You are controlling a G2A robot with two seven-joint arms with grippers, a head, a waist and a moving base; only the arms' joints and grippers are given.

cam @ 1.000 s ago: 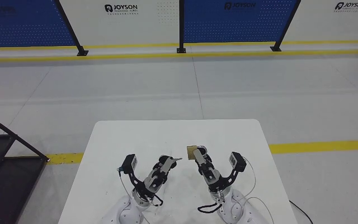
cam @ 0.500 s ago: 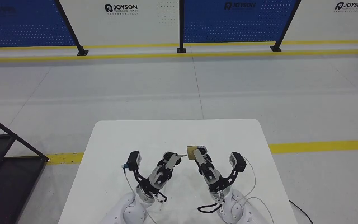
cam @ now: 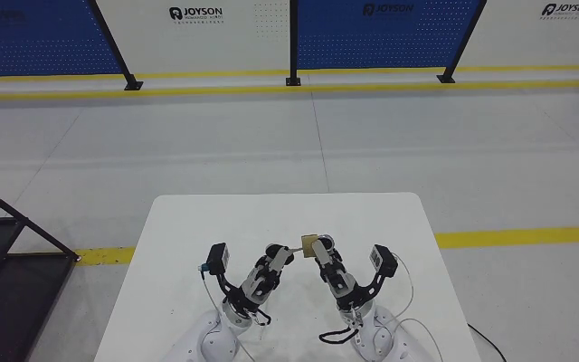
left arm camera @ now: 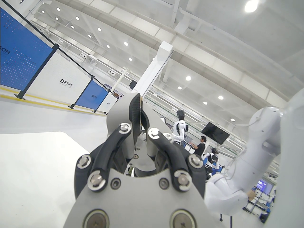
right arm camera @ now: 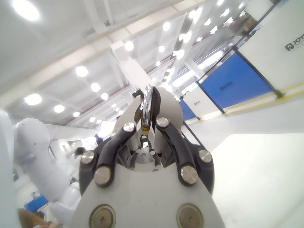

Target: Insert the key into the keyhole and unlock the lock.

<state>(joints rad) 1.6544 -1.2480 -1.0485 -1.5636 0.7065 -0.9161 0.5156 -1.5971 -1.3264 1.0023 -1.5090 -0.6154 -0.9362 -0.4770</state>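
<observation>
White table (cam: 271,213), blue barrier panels (cam: 384,32) behind; left tool (cam: 288,253) clamps key (cam: 297,250), right tool (cam: 323,250) lock (cam: 310,244).

Both forearms are angled inward toward each other, wrists tilted upward. The left gripper (cam: 288,252) is clamped tight on the key (cam: 296,248), and the right gripper (cam: 322,247) is pinched around the lock (cam: 310,243), fingertips held pretty close together.
</observation>
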